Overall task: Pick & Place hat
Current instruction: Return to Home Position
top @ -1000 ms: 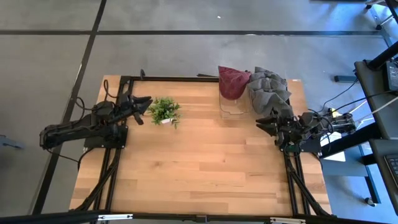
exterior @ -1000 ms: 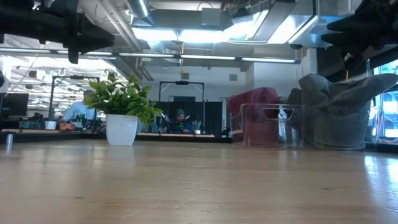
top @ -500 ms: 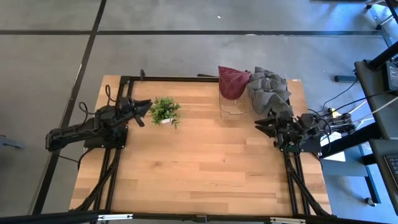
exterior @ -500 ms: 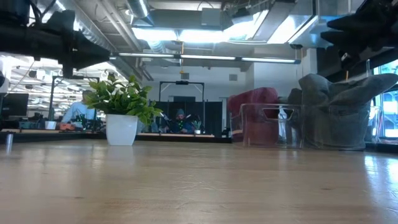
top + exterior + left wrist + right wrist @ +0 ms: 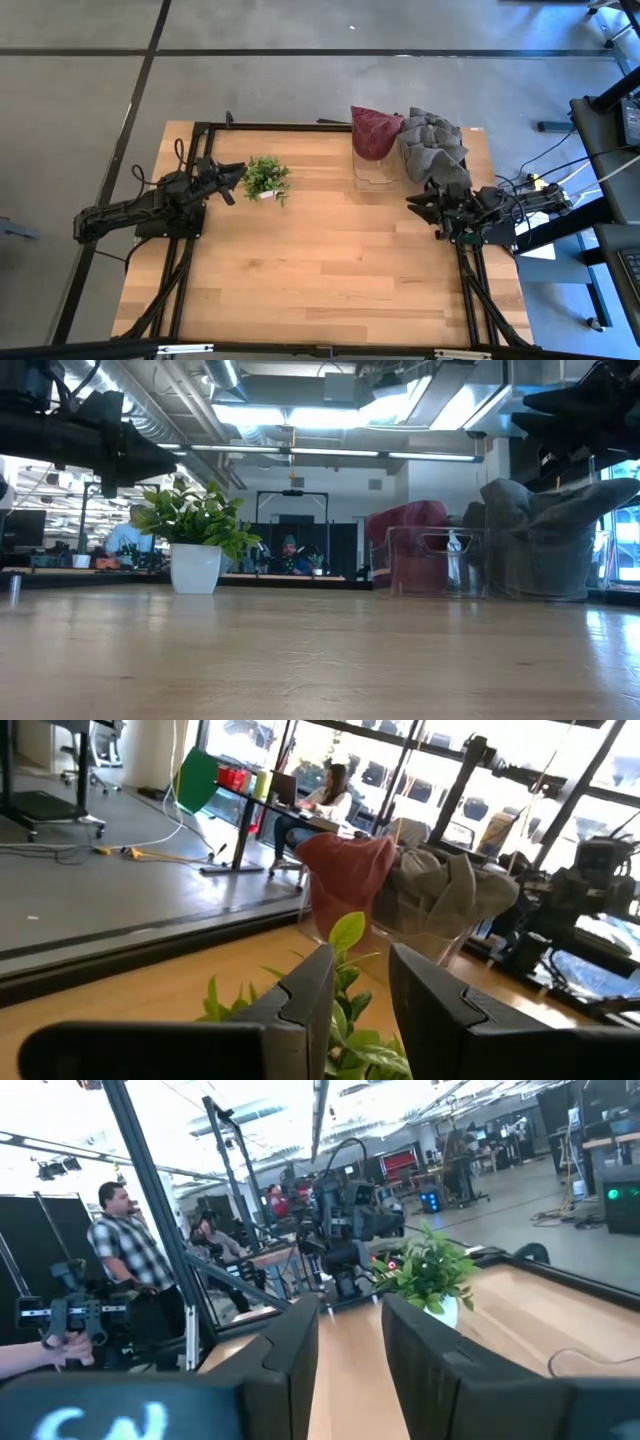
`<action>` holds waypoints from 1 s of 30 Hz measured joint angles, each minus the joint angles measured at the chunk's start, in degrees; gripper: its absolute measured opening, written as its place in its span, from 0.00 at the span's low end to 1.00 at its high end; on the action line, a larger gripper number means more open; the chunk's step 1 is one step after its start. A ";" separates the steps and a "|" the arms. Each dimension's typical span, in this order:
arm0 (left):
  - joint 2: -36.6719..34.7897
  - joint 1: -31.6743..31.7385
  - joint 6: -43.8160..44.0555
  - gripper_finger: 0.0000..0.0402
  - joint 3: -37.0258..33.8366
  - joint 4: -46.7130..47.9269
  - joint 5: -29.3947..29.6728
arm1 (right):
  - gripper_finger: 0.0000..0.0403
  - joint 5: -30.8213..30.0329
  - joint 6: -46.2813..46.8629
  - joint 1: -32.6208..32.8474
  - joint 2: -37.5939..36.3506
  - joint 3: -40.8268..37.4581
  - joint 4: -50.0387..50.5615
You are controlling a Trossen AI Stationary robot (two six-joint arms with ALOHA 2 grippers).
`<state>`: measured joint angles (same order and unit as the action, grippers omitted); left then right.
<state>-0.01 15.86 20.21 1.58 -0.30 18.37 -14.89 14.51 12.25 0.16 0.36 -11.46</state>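
Note:
A maroon hat (image 5: 374, 131) sits in the far end of a clear box (image 5: 376, 172), draped over its rim; in the low view the maroon hat (image 5: 404, 523) rises above the clear box (image 5: 432, 563). A grey hat (image 5: 432, 146) lies heaped on the table's far right, against the box's right wall. My left gripper (image 5: 238, 172) hovers open at the left side, next to a potted plant (image 5: 265, 178), its fingers (image 5: 305, 995) apart. My right gripper (image 5: 410, 204) hovers open at the right side, just nearer than the grey hat.
The small green plant in a white pot (image 5: 195, 567) stands at the table's far left, right in front of my left gripper. The wooden tabletop (image 5: 320, 270) stretches bare across the middle and near side. People sit and stand in the room beyond the table.
My left gripper has sunk toward the table beside the plant, still pointing level at it. My right gripper has tipped its fingers up to about level and dropped a little. Neither hat has moved.

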 joint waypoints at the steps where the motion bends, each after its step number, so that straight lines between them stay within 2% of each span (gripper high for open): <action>1: 0.00 0.00 -0.48 0.24 0.00 0.07 0.00 | 0.29 0.02 -0.31 0.00 -0.07 0.00 0.02; 10: 0.21 0.00 -7.22 0.24 0.00 0.04 0.00 | 0.29 1.07 -4.64 -0.02 -0.07 0.00 3.31; 14: 0.79 0.00 -10.34 0.24 0.00 0.07 -0.46 | 0.29 -0.09 -0.91 -0.02 -0.01 0.02 8.13; 30: 0.85 0.00 -10.47 0.24 0.00 0.09 -0.26 | 0.29 -0.42 0.21 -0.02 0.33 0.02 8.15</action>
<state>0.84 15.86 9.73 1.58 -0.21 18.11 -15.31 14.72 12.23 0.49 0.38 -3.31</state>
